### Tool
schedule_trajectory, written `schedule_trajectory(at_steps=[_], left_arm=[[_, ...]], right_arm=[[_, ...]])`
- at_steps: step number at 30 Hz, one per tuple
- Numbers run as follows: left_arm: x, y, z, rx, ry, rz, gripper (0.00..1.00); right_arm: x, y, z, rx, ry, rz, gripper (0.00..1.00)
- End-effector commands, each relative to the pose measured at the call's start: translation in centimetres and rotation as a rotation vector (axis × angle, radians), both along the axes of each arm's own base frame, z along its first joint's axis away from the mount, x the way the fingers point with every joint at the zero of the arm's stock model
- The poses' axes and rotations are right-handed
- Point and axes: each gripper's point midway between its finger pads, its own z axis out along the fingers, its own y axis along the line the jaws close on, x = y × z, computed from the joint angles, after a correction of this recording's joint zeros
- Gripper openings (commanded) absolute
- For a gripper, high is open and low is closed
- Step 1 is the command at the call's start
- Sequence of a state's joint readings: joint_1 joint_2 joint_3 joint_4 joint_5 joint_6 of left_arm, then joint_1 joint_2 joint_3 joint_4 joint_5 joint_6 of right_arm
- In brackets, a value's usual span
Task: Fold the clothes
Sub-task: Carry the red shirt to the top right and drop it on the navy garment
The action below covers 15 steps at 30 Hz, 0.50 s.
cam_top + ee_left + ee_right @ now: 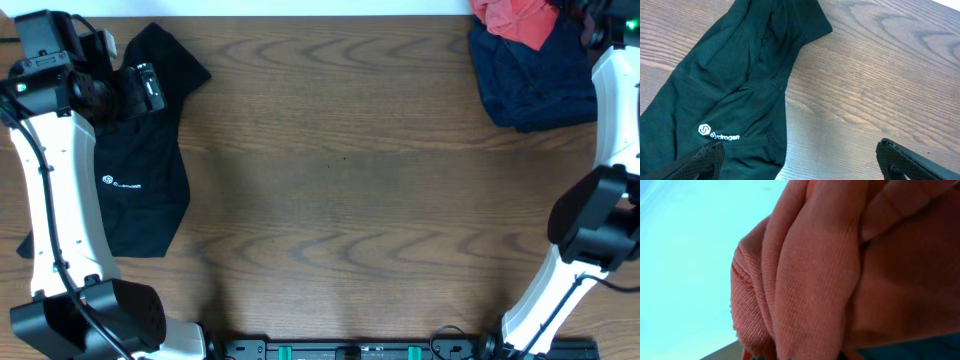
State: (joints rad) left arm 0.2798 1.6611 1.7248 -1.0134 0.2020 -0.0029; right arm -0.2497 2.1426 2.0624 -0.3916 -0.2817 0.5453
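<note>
I'm holding the left gripper (800, 162) spread wide, black garment (740, 90) just ahead. Coral garment (830, 280) is crowding the right gripper (592, 24) — grip unreadable — and I'm putting it onto the navy pile.

I'm seeing: garment (140, 190) black, its logo (718, 134) white; cloth (840, 280) coral-red; pile (535, 85) navy; table (350, 180) brown woodgrain.
</note>
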Motion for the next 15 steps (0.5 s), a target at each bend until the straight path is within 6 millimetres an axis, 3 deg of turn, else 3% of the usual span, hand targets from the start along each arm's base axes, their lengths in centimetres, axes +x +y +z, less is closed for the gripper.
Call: schedule_trajectory(at_steps=[1, 9, 13, 15], left_arm=[[0.1, 0.4, -1.1, 0.005, 0.028, 0.002, 0.98], [0.6, 0.5, -2.9, -0.009, 0.073, 0.002, 0.98], [0.8, 0.6, -3.7, -0.014, 0.091, 0.002, 0.98], [0.9, 0.6, -3.9, -0.016, 0.097, 0.002, 0.98]], right_arm=[[0.8, -3.3, -1.1, 0.004, -0.014, -0.061, 0.01], [0.3, -8.1, -3.8, 0.007, 0.018, -0.125, 0.01], [-0.7, -9.0, -7.2, 0.014, 0.127, -0.151, 0.01], [-1.9, -9.8, -9.3, 0.006, 0.216, -0.206, 0.06]])
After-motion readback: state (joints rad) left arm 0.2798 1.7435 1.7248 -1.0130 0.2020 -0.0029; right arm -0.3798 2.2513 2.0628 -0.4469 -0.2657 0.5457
